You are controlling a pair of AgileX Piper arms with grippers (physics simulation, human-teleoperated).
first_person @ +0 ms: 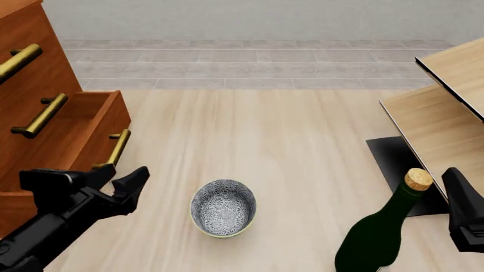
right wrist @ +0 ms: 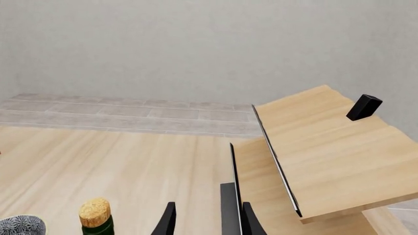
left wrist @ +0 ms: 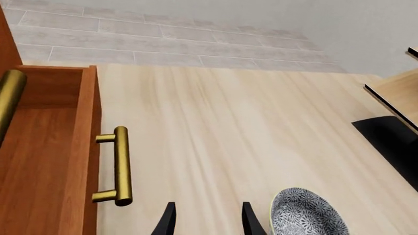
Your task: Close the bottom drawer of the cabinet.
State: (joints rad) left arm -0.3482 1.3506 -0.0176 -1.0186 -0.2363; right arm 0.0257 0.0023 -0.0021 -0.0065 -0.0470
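Note:
The reddish-brown cabinet [first_person: 51, 79] stands at the left. Its bottom drawer [first_person: 110, 120] is pulled out, with its brass bar handle [first_person: 117, 148] facing the table's middle. In the left wrist view the drawer front [left wrist: 88, 147] and handle [left wrist: 121, 166] are close, beside the fingers. My left gripper [first_person: 87, 178] is open and empty, just in front of the handle and not touching it; its fingertips [left wrist: 167, 218] show in the left wrist view. My right gripper [first_person: 461, 204] is open and empty at the far right, with only its fingertips [right wrist: 168, 218] showing in the right wrist view.
A patterned bowl [first_person: 223, 207] sits on the table right of my left gripper; it also shows in the left wrist view [left wrist: 307, 215]. A dark green corked bottle [first_person: 378, 238] stands by my right gripper. Pale wood furniture with black edging [first_person: 438, 124] fills the right side.

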